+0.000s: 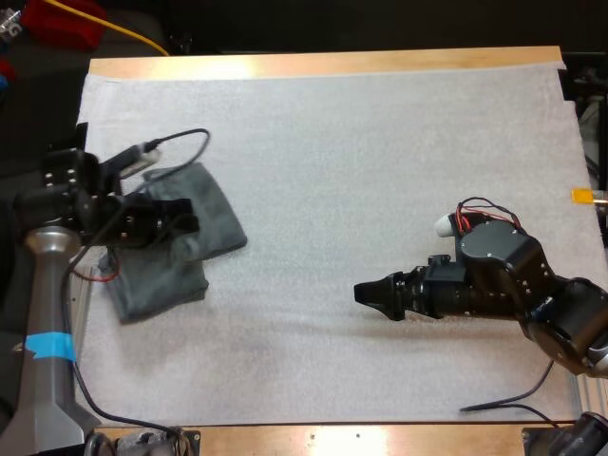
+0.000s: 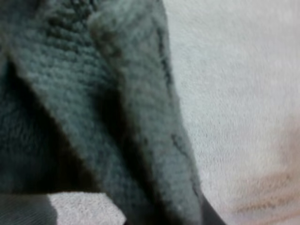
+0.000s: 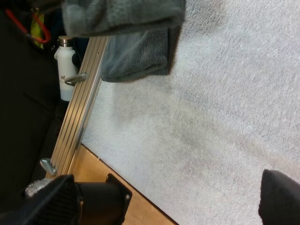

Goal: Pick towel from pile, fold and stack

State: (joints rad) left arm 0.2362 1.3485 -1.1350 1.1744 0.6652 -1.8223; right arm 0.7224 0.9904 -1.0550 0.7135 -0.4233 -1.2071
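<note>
Pile sits at the left side of the white foam mat (image 1: 361, 171), close to its left edge, on the wooden desk (image 1: 313, 65). Two pieces: a folded dark grey-green terry towel (image 1: 214, 214) held in the air partly over another folded dark grey-green towel (image 1: 157, 285) that pokes out toward the near side.

My left gripper (image 1: 176, 220) is raised with the upper towel, at the side nearest the mat's edge. The left wrist view is pressed right up against a ridge of the cloth (image 2: 117, 117) with bare mat (image 2: 243, 93) beside it. It is clamped on the cloth.

My right gripper (image 1: 366, 293) hovers over bare mat, well apart from the pile and pointing toward it. In its own wrist view the jaws stand apart, with nothing between them.

Judgement: the step in hand is the place, laying the held folded towel onto the other one. The task is well along, with both towels already folded.

To do it well:
- Keep the held towel folded on the way down.
- Line it up with the towel below.
- Lower it onto the other folded towel at the mat's left.
- Open the left gripper once the cloth lies flat.

Risk: the towels end up out of line.
</note>
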